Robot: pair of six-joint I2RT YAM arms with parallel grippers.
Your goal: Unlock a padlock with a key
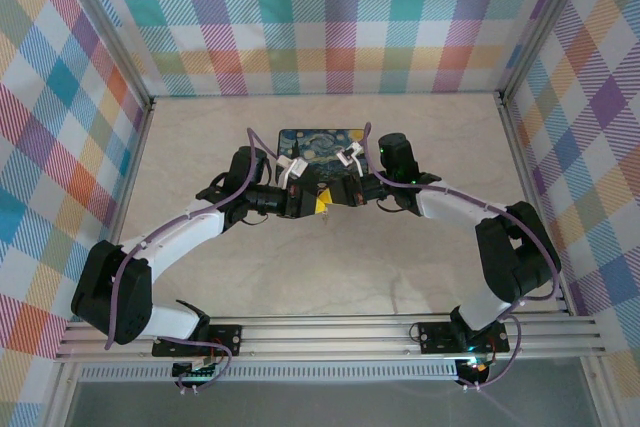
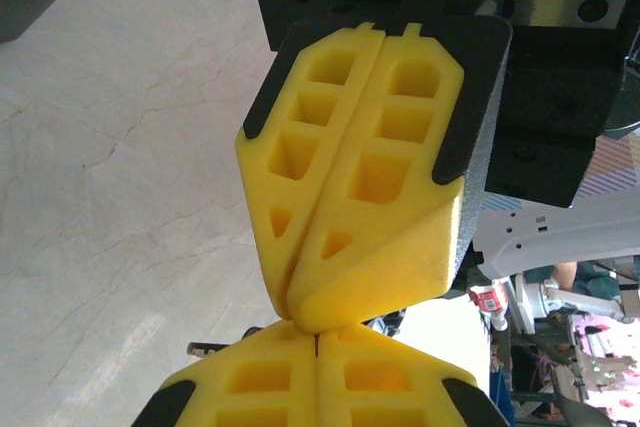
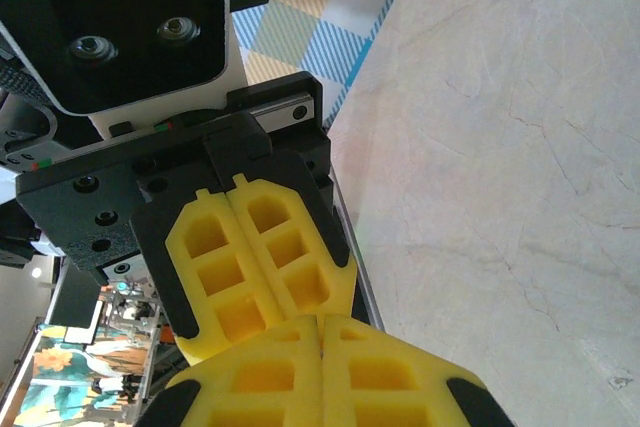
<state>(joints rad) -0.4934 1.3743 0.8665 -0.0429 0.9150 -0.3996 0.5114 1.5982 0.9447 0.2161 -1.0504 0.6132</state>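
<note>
**Entry: 2 hands meeting at mid-counter, unlocking task**

1. Left arm point(image 1: 170, 247): white shell, black joints, purple cable along it.
2. Left hand point(image 1: 316, 205): yellow fingers pressed together, seam closed. Its tip touches the tip of the other hand, nose to nose.
3. Padlock and key: too small to make out, so their place cannot be told. A small metal thing hangs out just below where the 2 tips meet.
4. Tin point(image 1: 320, 142): dark, flat, rectangular, with a swirled blue-and-yellow lid. It lies just beyond the meeting tips.
5. Right hand point(image 1: 334, 197): likewise pressed together. In the left wrist view its fingers point(image 2: 400, 157) close to a thin dark line at the tip.
6. Right arm point(image 1: 500, 247): same build as item 1.
7. Counter point(image 1: 320, 287): pale, matt, with faint marble veining. Plaid walls point(image 1: 60, 97) stand on 3 sides.

**Handling note (a judgement):** the step looks like the right hand passing a small thing to the left hand.
- Keep the left grip firm as the right lets go.
- Keep the 2 hands on 1 line.
- Advance slowly.
- Turn only once the key is seated, since a thin metal key would twist or slip sideways in soft pads.

**Materials:** the fingers are moulded yellow with a hollow grid of square and triangular cells. They look slightly yielding and have black backing plates. The lock and key are presumably hard, smooth metal.
</note>
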